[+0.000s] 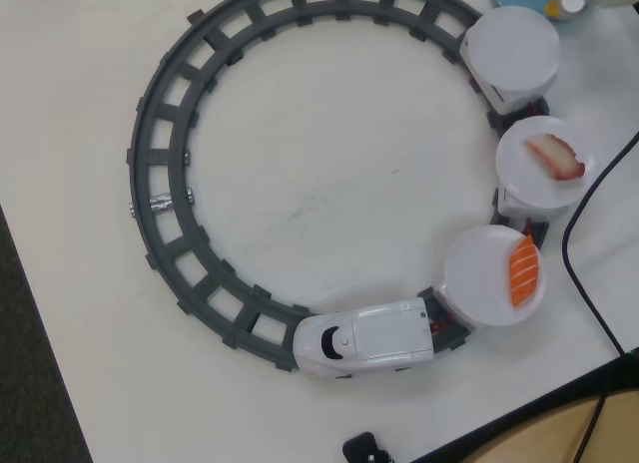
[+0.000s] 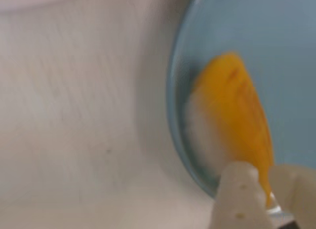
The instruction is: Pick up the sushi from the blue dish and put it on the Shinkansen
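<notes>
Sushi, a small oblong yellow-orange-topped toy piece, lies near the rim of the round light-blue dish on the pale counter; my cream pincer straddles its near end, grip unclear.

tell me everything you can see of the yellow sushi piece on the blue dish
In the wrist view, the small oblong toy sushi piece has a smooth, plastic-looking yellow-orange top over a pale white base that shows along its left side. It lies tilted on the round light-blue shallow dish, close to the dish's left rim. Its lower end sits between the cream plastic fingers of the gripper, whose fingertips flank it; whether they press on it is unclear. The picture is blurred, so finer detail is lost.
</notes>
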You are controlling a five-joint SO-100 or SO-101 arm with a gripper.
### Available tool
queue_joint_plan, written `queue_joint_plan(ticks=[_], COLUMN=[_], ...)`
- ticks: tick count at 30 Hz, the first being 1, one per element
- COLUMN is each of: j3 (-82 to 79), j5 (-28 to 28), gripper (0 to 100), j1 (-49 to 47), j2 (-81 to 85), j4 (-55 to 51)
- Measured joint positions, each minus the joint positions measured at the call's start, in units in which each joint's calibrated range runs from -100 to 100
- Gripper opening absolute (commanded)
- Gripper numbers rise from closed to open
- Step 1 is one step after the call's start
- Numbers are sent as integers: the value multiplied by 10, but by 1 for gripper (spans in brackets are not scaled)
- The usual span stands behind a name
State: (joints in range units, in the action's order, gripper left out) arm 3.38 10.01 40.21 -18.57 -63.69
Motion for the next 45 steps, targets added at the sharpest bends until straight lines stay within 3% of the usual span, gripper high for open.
queue_joint_plan(ticks=[3, 9, 15, 27, 30, 35, 45], j3=[0, 0, 0, 70, 82, 88, 89], j5=[0, 0, -21, -120, -129, -131, -123], gripper=[4, 19, 22, 22, 21, 0, 2], j1=[2, 5, 5, -16, -20, -9, -11], j2=[24, 67, 60, -92, -103, -108, -107], j4=[-9, -46, -49, -49, -44, -46, -45])
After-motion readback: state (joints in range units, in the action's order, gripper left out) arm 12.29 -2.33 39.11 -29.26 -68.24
